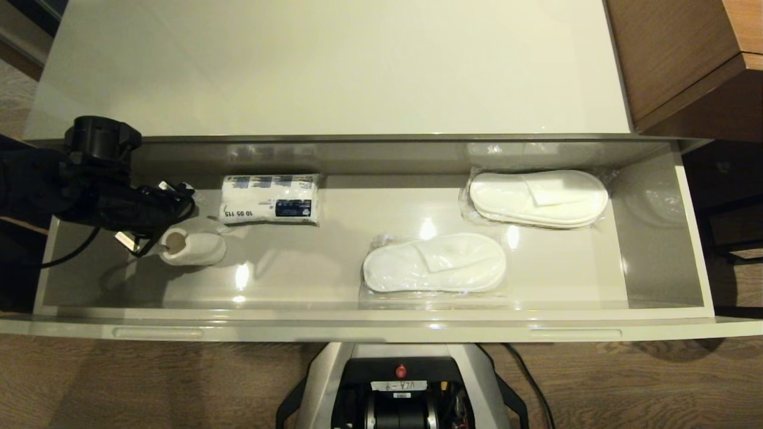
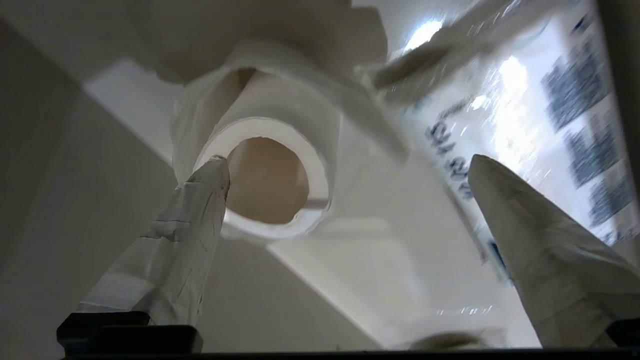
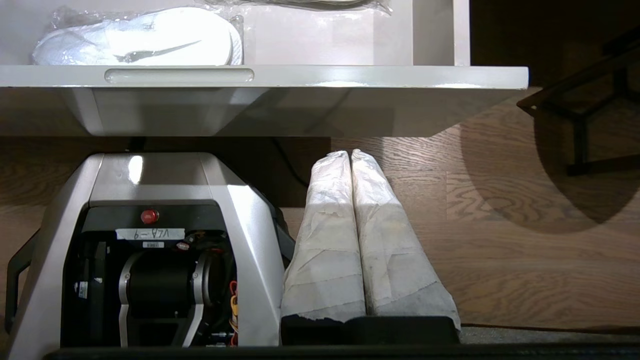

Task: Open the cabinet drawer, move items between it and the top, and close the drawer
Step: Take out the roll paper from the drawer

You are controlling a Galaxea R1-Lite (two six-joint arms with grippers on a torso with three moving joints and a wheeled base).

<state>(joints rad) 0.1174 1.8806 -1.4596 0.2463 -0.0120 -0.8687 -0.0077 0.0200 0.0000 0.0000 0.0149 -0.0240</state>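
The cabinet drawer [image 1: 381,329] stands pulled out below the bare cream top [image 1: 334,65]. At its left end a white paper roll [image 1: 194,247] lies on its side, its open core [image 2: 267,180] facing my left gripper [image 1: 156,215]. That gripper [image 2: 347,161] is open and holds nothing. One fingertip [image 2: 215,172] sits at the roll's rim and the other stands off towards a printed plastic pack [image 1: 269,199]. Two wrapped slipper pairs lie further right, one in the middle [image 1: 435,262] and one at the back right [image 1: 538,198]. My right gripper [image 3: 349,154] hangs shut and empty below the drawer front.
Brown wooden furniture [image 1: 685,53] adjoins the cabinet at the back right. A dark frame [image 1: 736,238] stands beyond the drawer's right end. My base [image 1: 399,387] sits on the wood floor right under the drawer front. The drawer's left wall [image 1: 47,262] is close beside my left arm.
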